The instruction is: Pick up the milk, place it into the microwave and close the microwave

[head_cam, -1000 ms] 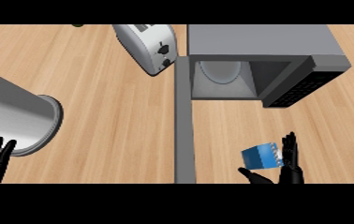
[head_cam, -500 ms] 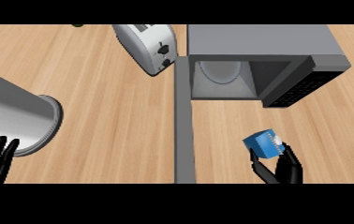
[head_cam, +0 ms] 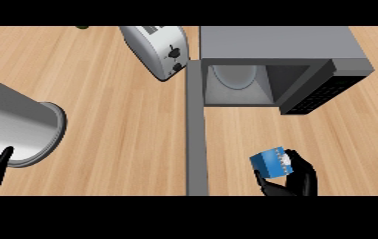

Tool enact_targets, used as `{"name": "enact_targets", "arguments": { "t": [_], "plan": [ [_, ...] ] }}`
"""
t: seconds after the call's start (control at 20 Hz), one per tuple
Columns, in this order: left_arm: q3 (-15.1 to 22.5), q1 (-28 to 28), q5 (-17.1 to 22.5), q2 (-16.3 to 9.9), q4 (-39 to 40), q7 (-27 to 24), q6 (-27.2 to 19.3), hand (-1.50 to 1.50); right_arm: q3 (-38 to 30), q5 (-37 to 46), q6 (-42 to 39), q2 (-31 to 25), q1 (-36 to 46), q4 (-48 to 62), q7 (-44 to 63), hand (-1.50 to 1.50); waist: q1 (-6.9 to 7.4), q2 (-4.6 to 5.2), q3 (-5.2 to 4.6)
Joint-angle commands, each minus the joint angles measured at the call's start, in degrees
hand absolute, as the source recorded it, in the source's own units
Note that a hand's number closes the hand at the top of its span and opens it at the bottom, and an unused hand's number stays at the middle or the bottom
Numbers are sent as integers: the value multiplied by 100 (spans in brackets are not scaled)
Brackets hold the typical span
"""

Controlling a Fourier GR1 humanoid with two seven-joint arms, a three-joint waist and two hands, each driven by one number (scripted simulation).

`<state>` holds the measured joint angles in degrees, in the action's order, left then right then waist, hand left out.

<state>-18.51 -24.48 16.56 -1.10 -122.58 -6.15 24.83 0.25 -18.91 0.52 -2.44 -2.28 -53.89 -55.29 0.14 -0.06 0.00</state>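
Now, milk (head_cam: pixel 272 163): small blue boxy carton, low over the wooden counter (head_cam: pixel 111 113), well short of the microwave.
Right hand (head_cam: pixel 294 177): black fingers curled round the carton.
Microwave (head_cam: pixel 277 65): grey box, door open.
Left hand (head_cam: pixel 4 159): only a sliver shows; cannot tell.

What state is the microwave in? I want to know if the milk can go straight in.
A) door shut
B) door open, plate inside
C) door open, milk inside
B: the microwave door stands open with a plate inside; the right hand holds the milk outside.
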Motion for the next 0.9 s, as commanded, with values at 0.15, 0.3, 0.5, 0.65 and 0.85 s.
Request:
{"name": "enact_targets", "arguments": {
  "t": [0.15,0.3,0.5,0.65,0.85],
  "plan": [
    [-129,-65,190,-82,55,-69,183,-150,94,-183,-1163,-726,1119,199,1062,150,98,13,2],
    [-140,-296,-2,105,156,-391,346,-150,304,161,-1275,-708,1041,201,718,150,50,4,0],
    [-223,-448,62,96,-38,-290,460,-150,633,350,-846,-512,733,-861,1464,150,10,-7,-3],
    [-443,-140,455,-142,42,124,358,-150,967,531,-416,-384,113,-1999,2006,150,-27,-11,-4],
    [-391,-349,260,72,26,-176,529,-150,1124,318,-350,-629,-414,-3656,3123,150,-42,-20,-7]
  ]
}}
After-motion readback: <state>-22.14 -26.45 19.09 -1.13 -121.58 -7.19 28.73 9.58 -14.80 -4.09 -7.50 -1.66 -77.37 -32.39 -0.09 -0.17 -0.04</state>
